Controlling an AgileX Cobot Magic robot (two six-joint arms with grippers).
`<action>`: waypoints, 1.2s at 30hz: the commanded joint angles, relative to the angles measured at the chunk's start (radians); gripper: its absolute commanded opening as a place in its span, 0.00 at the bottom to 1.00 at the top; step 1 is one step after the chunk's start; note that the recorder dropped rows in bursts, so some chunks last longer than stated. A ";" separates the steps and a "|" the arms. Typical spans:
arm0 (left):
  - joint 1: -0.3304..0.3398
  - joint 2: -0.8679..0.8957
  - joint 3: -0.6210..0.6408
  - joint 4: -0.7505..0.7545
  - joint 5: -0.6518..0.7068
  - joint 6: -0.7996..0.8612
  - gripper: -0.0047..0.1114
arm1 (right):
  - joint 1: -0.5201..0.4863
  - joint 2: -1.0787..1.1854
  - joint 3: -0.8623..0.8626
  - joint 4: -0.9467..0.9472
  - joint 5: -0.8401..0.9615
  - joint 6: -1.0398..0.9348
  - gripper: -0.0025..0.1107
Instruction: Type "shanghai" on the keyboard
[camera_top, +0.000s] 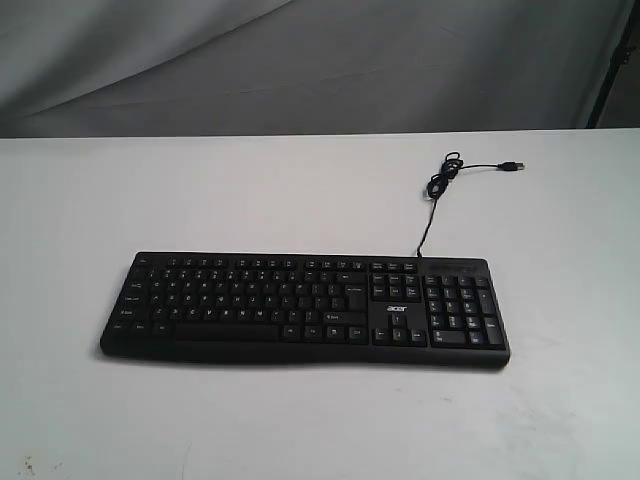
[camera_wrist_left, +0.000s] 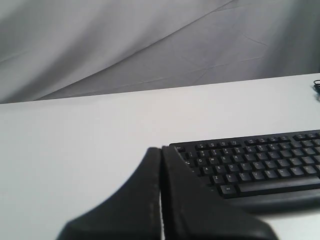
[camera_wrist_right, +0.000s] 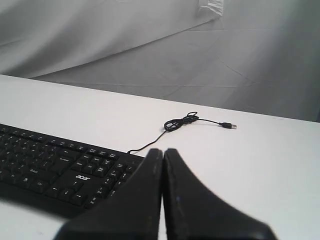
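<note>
Squarely on the plain white table (camera_top: 300, 190) lies the wide black plastic keyboard (camera_top: 305, 310), thin black cable (camera_top: 440, 185) coiled behind; grey draped cloth (camera_top: 300, 60) backs the room; left gripper (camera_wrist_left: 161, 149) and right gripper (camera_wrist_right: 163, 150) sit clenched, seemingly near its ends.

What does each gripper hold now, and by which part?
Nothing is held. The left gripper and the right gripper are both shut, fingers pressed together with nothing between them. The keyboard lies free on the table.
</note>
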 joint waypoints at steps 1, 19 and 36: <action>-0.004 -0.003 0.004 0.005 -0.006 -0.003 0.04 | -0.007 -0.006 0.004 -0.006 0.001 0.006 0.02; -0.004 -0.003 0.004 0.005 -0.006 -0.003 0.04 | -0.007 -0.006 0.004 -0.006 0.001 0.006 0.02; -0.004 -0.003 0.004 0.005 -0.006 -0.003 0.04 | 0.005 0.387 -0.452 0.020 0.101 0.023 0.02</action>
